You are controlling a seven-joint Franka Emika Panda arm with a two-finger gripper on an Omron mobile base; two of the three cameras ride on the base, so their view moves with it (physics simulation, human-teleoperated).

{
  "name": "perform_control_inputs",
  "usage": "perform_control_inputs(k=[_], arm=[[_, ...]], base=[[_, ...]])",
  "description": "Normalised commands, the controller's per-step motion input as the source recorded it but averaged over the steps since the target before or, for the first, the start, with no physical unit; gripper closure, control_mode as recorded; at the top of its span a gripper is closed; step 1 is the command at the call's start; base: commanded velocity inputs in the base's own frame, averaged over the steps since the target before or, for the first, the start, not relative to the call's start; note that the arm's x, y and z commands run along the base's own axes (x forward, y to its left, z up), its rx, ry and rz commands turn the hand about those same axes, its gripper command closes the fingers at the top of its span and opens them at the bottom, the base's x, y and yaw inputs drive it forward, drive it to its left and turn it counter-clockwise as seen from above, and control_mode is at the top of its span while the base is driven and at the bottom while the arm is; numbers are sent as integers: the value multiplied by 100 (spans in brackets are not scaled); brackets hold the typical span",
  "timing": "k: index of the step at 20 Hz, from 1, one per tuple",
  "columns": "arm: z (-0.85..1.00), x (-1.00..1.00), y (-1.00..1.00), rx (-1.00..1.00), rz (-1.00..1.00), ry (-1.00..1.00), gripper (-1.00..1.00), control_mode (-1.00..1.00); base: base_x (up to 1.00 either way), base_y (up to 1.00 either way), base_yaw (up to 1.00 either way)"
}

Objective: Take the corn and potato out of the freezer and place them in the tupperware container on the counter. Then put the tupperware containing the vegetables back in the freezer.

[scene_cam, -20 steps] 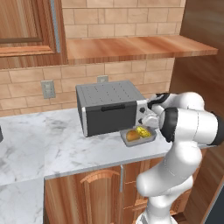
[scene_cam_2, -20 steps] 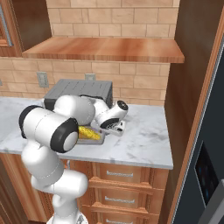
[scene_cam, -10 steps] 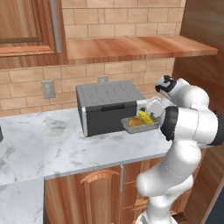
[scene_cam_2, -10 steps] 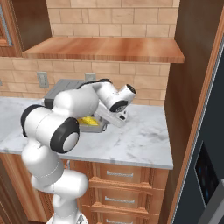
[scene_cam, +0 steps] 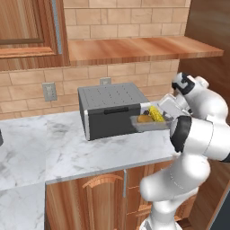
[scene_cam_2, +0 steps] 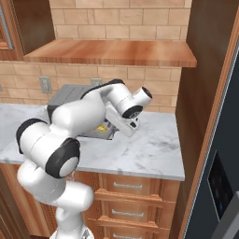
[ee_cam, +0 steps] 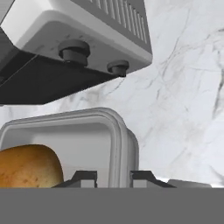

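So the gripper [ee_cam: 113, 177] is pinched nearly shut on the rim wall of the tupperware container [scene_cam: 150, 123], one finger inside, one outside, and the tray is held up off the counter [scene_cam: 108, 150], right in front of the toaster oven [scene_cam: 112, 109]. Both veggies are in it: the potato [scene_cam: 144, 119] toward the oven side, the corn [scene_cam: 156, 113] beside it on the arm's side. In the hand view the tray stretches left from the fingertips [ee_cam: 82, 177], long axis running along the oven's front. The freezer [scene_cam_2: 219, 154] sits off to the robot's right, so I'd guess the next swing goes that way, tray kept level so nothing rolls out.
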Motion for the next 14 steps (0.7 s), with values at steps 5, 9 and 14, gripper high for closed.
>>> perform_control_inputs(k=[5, 9, 14], arm=[[38, -58, 0, 0, -13, 4, 100, -100], [52, -71, 0, -1, -20, 2, 100, -100], [48, -53, 0, 0, -31, 8, 100, -100]], base=[[0, 0, 0], [0, 0, 0], [0, 0, 0]])
